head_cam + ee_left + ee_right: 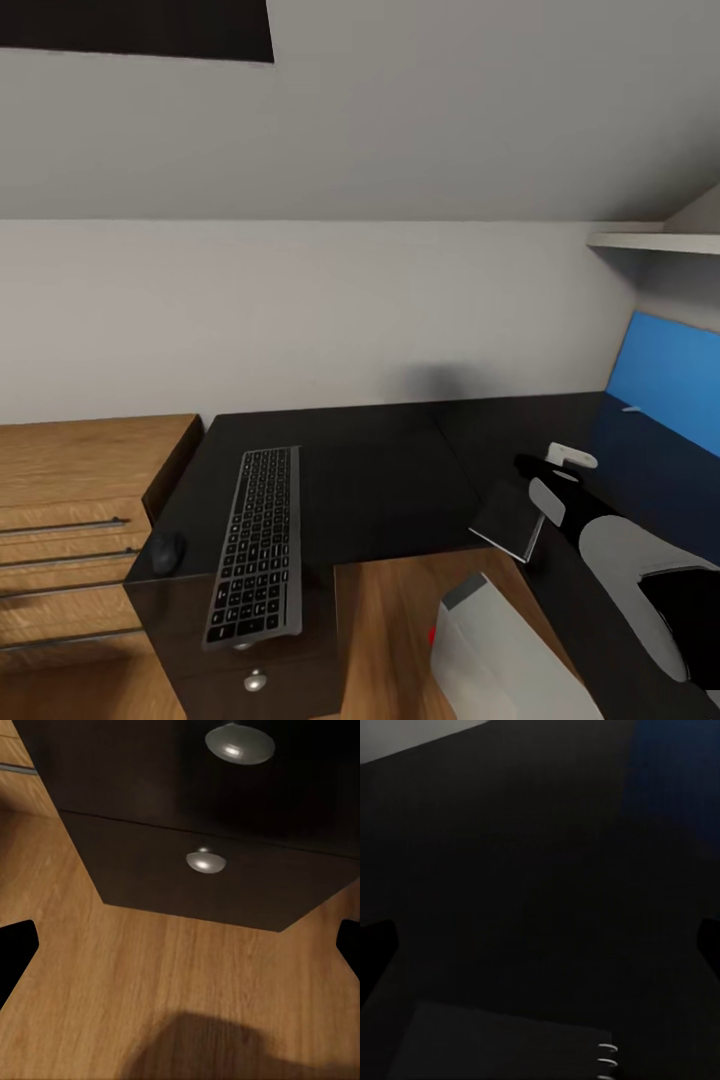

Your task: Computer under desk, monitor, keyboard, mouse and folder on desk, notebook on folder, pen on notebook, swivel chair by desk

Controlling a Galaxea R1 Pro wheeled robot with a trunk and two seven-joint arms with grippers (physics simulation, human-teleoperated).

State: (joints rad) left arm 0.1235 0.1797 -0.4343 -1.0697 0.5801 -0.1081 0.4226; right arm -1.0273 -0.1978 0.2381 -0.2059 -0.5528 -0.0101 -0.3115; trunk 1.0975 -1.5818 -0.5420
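- Bench surface of glossy black (390,470), L-shaped, is seen from the head view, set into the corner below a light grey wall (300,300) and a sloped ceiling.
- A slim rectangular keyboard with dark grey keys in a silver frame (255,545) is laid lengthwise on the left part of the bench, its near end reaching the front edge.
- A small rounded black mouse (166,551) is seen just beside the keyboard, at the bench's left edge.
- A thin dark grey notebook with white spiral rings (510,520) is seen resting on the bench at its inner corner, and its rings (607,1057) are caught in the right wrist view.
- The right pincer (535,470), black-fingered on a white and grey arm, is held over the bench just past the notebook; nothing is seen between its fingers, which are spread wide in the right wrist view.
- A silver-grey boxy computer tower with a red spot (490,650) is seen standing on the honey wood plank floor (385,630), in the angle of the bench.
- A bright blue back panel (665,380) is seen behind the right part of the bench, under a white shelf (655,242).
- A light wooden chest of drawers (70,530) is set just off the bench's left end.
- In the left wrist view, black drawer fronts with round silver knobs (205,861) are faced above the floor; the left pincer's dark fingertips (15,952) are set wide apart, holding nothing.
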